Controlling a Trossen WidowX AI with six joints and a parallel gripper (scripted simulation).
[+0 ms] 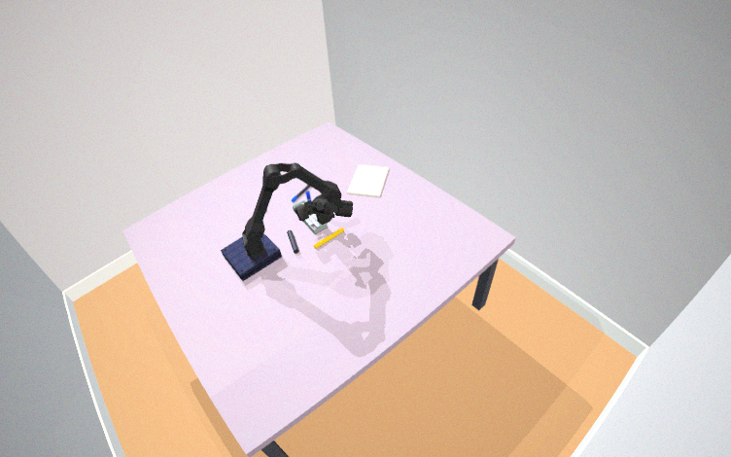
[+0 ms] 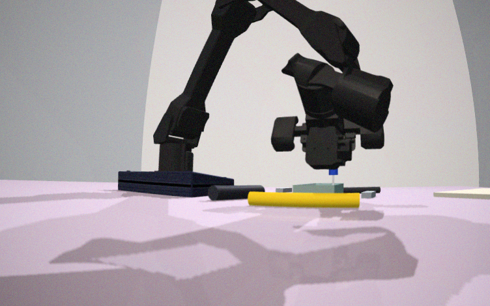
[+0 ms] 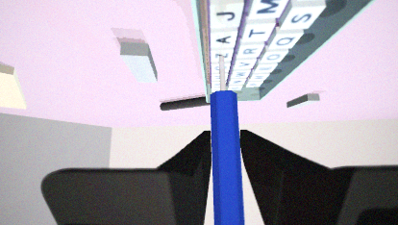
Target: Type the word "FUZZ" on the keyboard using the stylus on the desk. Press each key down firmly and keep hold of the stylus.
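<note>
My gripper point(image 2: 332, 168) point(image 3: 225, 137) is shut on the blue stylus point(image 2: 333, 172) point(image 3: 225, 154), which points down with its thin pale tip foremost. The small teal keyboard point(image 1: 317, 228) point(image 2: 317, 188) point(image 3: 249, 94) lies under the gripper. In the wrist view the tip overlaps the Z key point(image 3: 217, 51), in the row along the keyboard's left edge. In the exterior view the tip reaches down to the keyboard's top edge; its very end is hidden there. I cannot tell whether the key is pressed. The F key cannot be made out; U is near the tip but too small to read clearly.
A yellow cylinder point(image 1: 329, 238) point(image 2: 303, 199) lies in front of the keyboard, a dark cylinder point(image 1: 293, 242) point(image 2: 235, 192) near the arm's base. A black pen point(image 3: 183, 103) lies beyond the keyboard. Small grey blocks point(image 3: 140, 68) point(image 3: 304, 100) flank it. A pale pad point(image 1: 368, 180) point(image 2: 475, 194) lies farther off.
</note>
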